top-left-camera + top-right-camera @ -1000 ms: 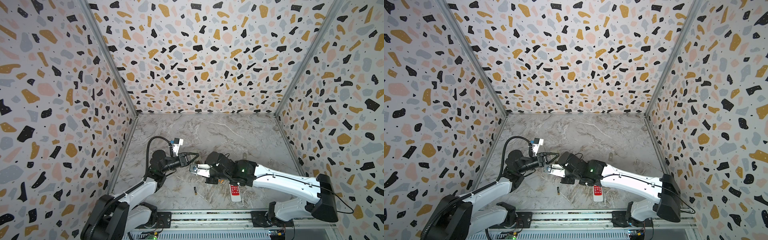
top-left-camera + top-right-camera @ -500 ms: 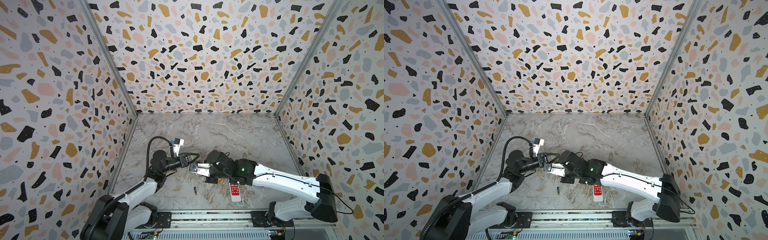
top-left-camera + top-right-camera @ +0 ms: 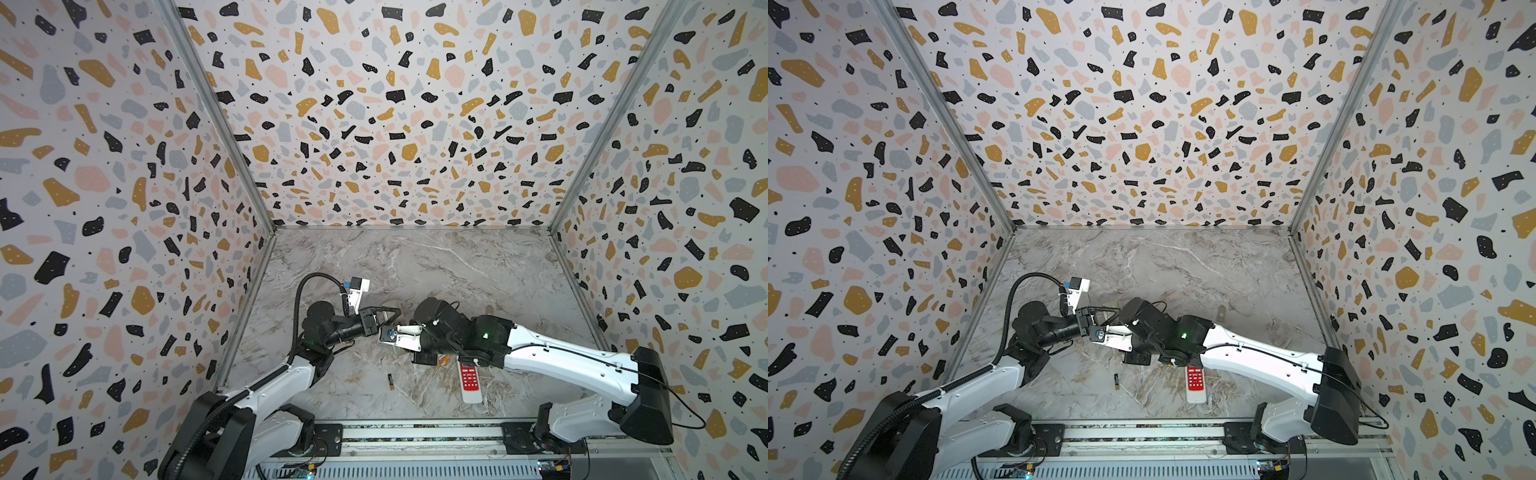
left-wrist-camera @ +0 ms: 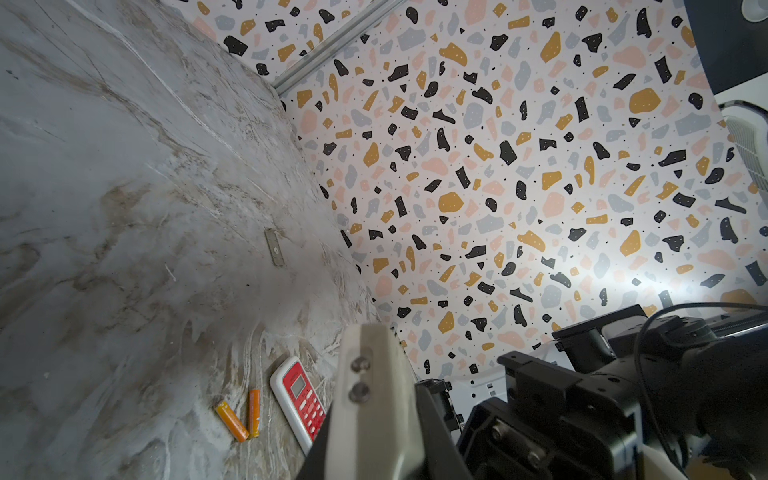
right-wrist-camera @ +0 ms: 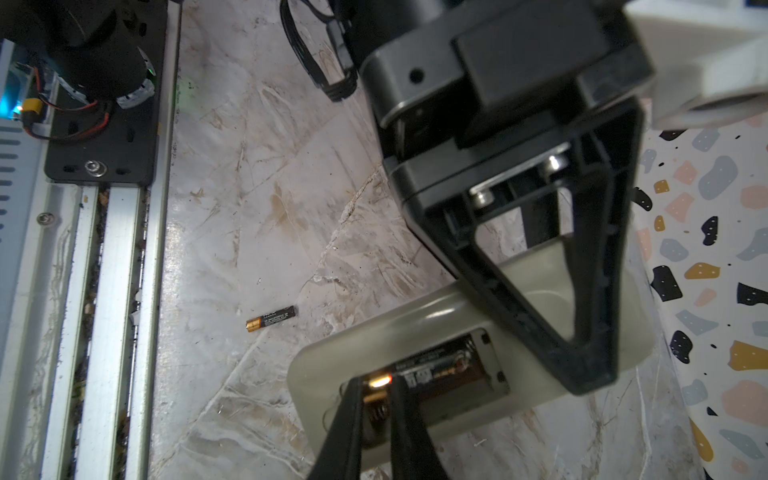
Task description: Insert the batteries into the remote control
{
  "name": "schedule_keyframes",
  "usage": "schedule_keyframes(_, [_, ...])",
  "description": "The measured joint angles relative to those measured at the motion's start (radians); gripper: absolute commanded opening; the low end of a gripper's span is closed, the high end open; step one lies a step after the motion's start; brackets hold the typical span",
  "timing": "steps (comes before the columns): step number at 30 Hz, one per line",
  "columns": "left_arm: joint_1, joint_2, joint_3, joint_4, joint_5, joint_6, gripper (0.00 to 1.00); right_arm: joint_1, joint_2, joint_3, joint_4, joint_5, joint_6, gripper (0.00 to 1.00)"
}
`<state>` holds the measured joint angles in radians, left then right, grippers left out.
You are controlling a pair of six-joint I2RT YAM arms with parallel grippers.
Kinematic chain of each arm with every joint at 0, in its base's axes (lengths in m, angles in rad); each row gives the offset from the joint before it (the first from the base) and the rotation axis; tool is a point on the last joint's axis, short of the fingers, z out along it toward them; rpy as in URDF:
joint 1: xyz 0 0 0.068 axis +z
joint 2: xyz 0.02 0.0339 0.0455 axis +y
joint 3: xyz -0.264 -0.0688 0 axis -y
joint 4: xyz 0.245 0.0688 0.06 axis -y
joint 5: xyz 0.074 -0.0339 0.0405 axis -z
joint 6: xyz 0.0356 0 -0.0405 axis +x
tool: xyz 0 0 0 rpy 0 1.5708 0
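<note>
Fingers [image 5: 345, 419] around battery [image 5: 432, 365] in remote [image 5: 399, 324]

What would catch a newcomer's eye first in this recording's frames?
Mid-scene, the left tool clamps a grey remote with its battery bay open. The right tool holds its fingers part open at the gold end of a black battery lying in that bay. Loose nearby lie a spare black battery, a red-and-white remote and two orange batteries.
</note>
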<state>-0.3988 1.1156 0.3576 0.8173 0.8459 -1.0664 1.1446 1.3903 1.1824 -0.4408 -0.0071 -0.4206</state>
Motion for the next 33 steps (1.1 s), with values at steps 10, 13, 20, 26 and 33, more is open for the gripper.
schedule_keyframes(10, [-0.021,-0.001,0.000,-0.031,0.001,0.003,0.00,-0.035,0.004,0.000,0.034,-0.029,-0.016,0.14])
schedule_keyframes(13, [-0.022,-0.001,0.000,-0.037,0.000,0.005,0.00,-0.040,0.007,0.000,0.040,-0.035,-0.019,0.12])
schedule_keyframes(20, [-0.028,-0.005,0.000,-0.063,-0.010,0.022,0.00,-0.041,0.010,0.000,0.048,-0.034,-0.021,0.11])
schedule_keyframes(26, [-0.031,-0.009,0.000,-0.061,-0.054,0.027,0.00,-0.047,-0.044,-0.034,0.076,-0.011,0.042,0.17])
schedule_keyframes(33, [-0.027,-0.009,-0.011,-0.038,-0.151,0.013,0.00,-0.053,-0.125,-0.051,0.109,0.053,0.190,0.14])
